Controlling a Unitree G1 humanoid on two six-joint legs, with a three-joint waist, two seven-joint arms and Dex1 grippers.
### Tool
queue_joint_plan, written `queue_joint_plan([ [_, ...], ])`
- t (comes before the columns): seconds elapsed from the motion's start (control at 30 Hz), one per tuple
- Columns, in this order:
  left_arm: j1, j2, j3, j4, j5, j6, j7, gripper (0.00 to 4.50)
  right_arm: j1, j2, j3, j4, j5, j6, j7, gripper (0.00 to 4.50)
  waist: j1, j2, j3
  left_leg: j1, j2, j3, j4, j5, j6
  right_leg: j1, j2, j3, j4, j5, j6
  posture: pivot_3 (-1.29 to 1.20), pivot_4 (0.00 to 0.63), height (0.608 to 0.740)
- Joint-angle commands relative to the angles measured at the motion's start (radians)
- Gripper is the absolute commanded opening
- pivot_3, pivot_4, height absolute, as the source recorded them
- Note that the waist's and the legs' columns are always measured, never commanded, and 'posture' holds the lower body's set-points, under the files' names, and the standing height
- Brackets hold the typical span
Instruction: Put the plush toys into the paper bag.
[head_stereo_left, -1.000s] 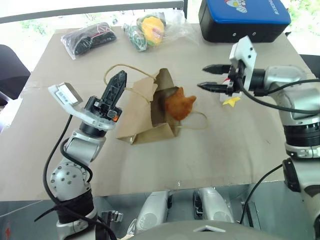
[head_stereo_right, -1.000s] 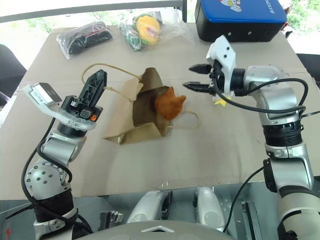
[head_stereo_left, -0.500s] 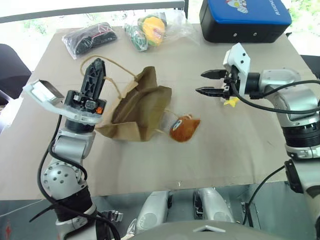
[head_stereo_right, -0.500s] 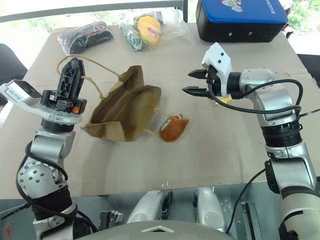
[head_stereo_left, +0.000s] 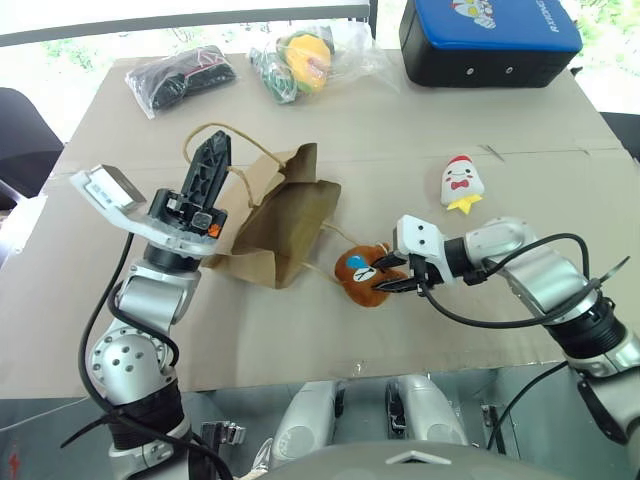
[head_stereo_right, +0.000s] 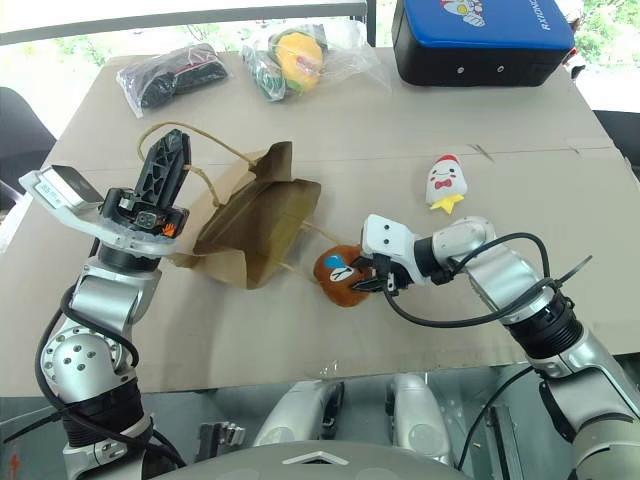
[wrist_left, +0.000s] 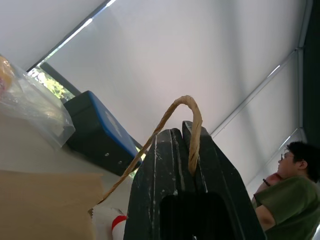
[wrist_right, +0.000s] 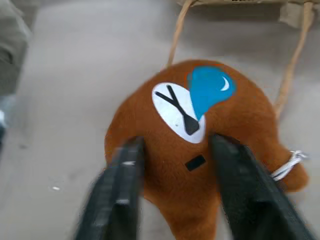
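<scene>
The brown paper bag (head_stereo_left: 285, 215) lies slumped on the table, its mouth towards the robot's right. My left gripper (head_stereo_left: 214, 152) is shut on one of its loop handles (wrist_left: 192, 117) and holds that handle up. The orange-brown plush toy (head_stereo_left: 358, 274) lies face up on the table just outside the bag's mouth. My right gripper (head_stereo_left: 388, 277) reaches in low from the right, its fingers (wrist_right: 125, 190) still apart over the toy's face. Farther back on the right, apart from both grippers, lies the white plush toy (head_stereo_left: 458, 182) with a red top and yellow feet.
At the table's far edge lie a clear bag with a black bundle (head_stereo_left: 180, 78), a clear bag with yellow-green things (head_stereo_left: 300, 58) and a blue-topped black case (head_stereo_left: 490, 40). The bag's second handle (head_stereo_left: 345, 240) trails beside the orange toy. A person (wrist_left: 287, 200) shows in the left wrist view.
The orange toy slid out of the bag's mouth onto the table. My right gripper dropped from above the white toy to the orange one and is still open over it. The left gripper kept the handle.
</scene>
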Motion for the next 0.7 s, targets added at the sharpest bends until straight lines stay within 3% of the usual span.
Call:
queue_joint_plan([
  [0.03, -0.012, 0.017, 0.002, -0.033, -0.005, -0.006, -0.015, 0.0, 0.001, 0.01, -0.02, 0.006, -0.016, -0.03, -0.019, 0.03, 0.0, 0.0, 0.0, 0.0, 0.0, 0.0, 0.0, 0.0, 0.0, 0.0, 0.0, 0.0, 0.0, 0.0, 0.0, 0.0, 0.15, 0.74],
  [0.2, -0.032, 0.009, -0.012, -0.026, -0.022, -0.001, -0.009, 0.0, -0.003, 0.013, -0.122, -0.011, 0.053, -0.065, 0.002, 0.03, 0.001, 0.0, 0.0, 0.0, 0.0, 0.0, 0.0, 0.0, 0.0, 0.0, 0.0, 0.0, 0.0, 0.0, 0.0, 0.0, 0.15, 0.74],
  [0.37, -0.053, -0.004, -0.034, -0.037, -0.057, 0.005, 0.007, 0.0, -0.059, 0.068, -0.263, -0.05, 0.194, 0.014, -0.03, 0.03, 0.002, 0.0, 0.0, 0.0, 0.0, 0.0, 0.0, 0.0, 0.0, 0.0, 0.0, 0.0, 0.0, 0.0, 0.0, 0.0, 0.15, 0.74],
  [0.7, -0.108, -0.029, -0.094, -0.03, -0.057, 0.012, 0.019, 0.0, -0.13, 0.058, -0.271, -0.047, 0.209, 0.027, -0.042, 0.03, 0.001, 0.0, 0.0, 0.0, 0.0, 0.0, -0.001, 0.0, 0.0, 0.0, 0.0, 0.0, 0.0, 0.0, 0.0, 0.0, 0.15, 0.74],
])
